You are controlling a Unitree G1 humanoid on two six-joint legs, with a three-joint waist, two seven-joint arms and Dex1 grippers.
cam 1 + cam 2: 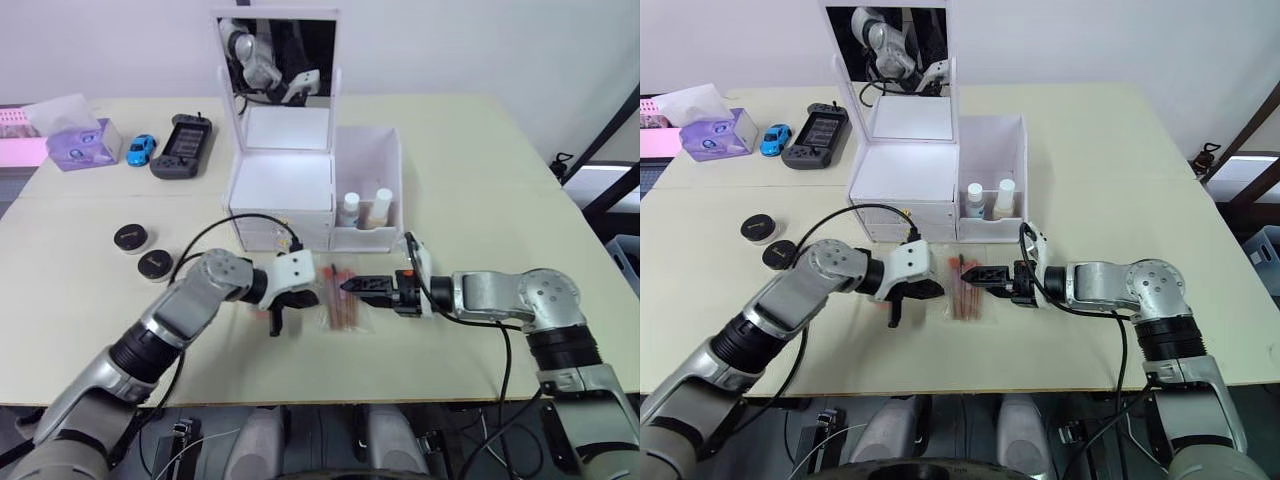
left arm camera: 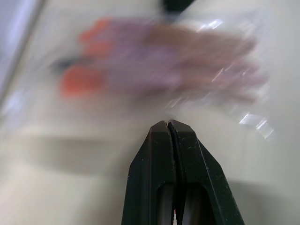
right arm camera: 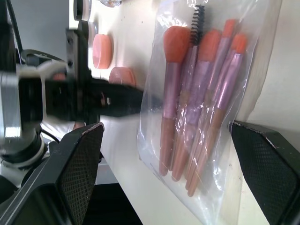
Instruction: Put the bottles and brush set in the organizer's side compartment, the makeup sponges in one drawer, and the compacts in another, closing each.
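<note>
Your brush set (image 3: 197, 89) lies flat btwn R gripper's (image 3: 166, 154) wide-open jaws; L gripper (image 2: 169, 129) shut, empty, just left. Pink handles, clear bag.

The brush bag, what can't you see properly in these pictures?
- Brush set: smeared by blur in the left wrist view.
- Makeup sponges: partly behind the left gripper in the right wrist view.
- Bottles: lower halves hidden by the side compartment wall; labels too small to read.

Brush set (image 3: 197, 93) — pink handles, orange tips — beside white organizer (image 1: 290, 190).
</note>
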